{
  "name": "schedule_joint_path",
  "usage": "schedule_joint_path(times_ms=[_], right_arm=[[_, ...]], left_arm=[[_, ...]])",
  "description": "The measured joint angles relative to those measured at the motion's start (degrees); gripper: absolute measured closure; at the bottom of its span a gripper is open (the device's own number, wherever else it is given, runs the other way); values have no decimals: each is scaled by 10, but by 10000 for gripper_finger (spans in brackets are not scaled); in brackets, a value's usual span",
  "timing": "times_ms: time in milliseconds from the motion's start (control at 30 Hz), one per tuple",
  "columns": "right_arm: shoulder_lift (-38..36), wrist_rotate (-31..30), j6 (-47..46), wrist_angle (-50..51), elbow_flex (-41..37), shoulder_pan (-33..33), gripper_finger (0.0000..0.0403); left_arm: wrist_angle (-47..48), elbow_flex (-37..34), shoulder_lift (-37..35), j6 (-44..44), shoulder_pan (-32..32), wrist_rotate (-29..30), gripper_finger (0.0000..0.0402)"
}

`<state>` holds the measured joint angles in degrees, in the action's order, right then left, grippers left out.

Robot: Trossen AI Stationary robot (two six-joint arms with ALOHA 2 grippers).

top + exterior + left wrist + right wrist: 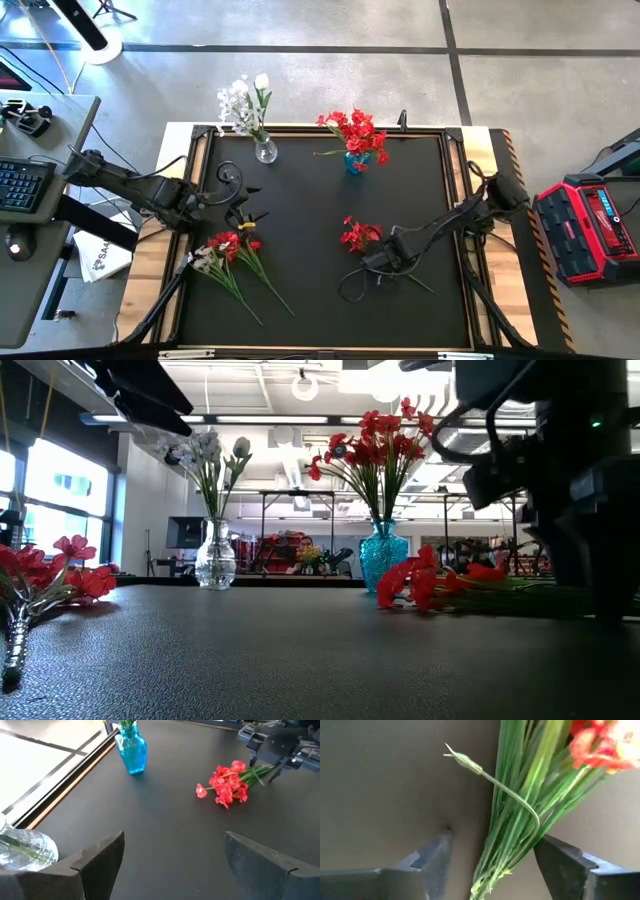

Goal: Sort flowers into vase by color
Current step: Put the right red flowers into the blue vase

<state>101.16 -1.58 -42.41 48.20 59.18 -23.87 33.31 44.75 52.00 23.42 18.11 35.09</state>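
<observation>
Pickup step. Right gripper (pixel 490 857) down at the mat, fingers spread either side of the green stems of the red sprig (pixel 358 236) lying mid-mat — not yet pinched. Next: close on the stems, lift, carry to the blue vase (pixel 354 162). Left gripper (pixel 172 855) waits open near the left edge.

Overhead, table-level and wrist views share the table (pixel 320 220).

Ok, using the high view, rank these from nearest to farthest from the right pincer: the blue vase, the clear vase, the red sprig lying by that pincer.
1. Red sprig: right at the right pincer, its stems between the open fingers.
2. Blue vase: at the mat's far edge, centre.
3. Clear vase: far edge, toward the left arm's side.
</observation>
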Motion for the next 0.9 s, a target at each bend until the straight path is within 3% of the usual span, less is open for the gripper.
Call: schedule_joint_path(times_ms=[133,267,400,500,633,700,900], right_arm=[[11,35,29,-8,2,19,211],[-2,46,56,-23,-17,29,291],[-57,6,29,-60,-74,24,377],[-124,-43,-12,-131,-136,12,392],[-210,-139,-36,-308,-221,-3,381],[-238,-200,-2,-450,-268,-8,388],[-235,-345,286,-985,-406,8,396]], left_arm=[[-2,0,7,-3,-1,0,78],[-2,0,13,-6,-1,2,78],[-2,0,15,-13,-1,2,78],[-2,0,15,-17,-1,2,78],[-2,0,15,-16,-1,3,78],[-3,0,15,-16,-1,3,78],[-7,0,15,-10,-1,3,78]])
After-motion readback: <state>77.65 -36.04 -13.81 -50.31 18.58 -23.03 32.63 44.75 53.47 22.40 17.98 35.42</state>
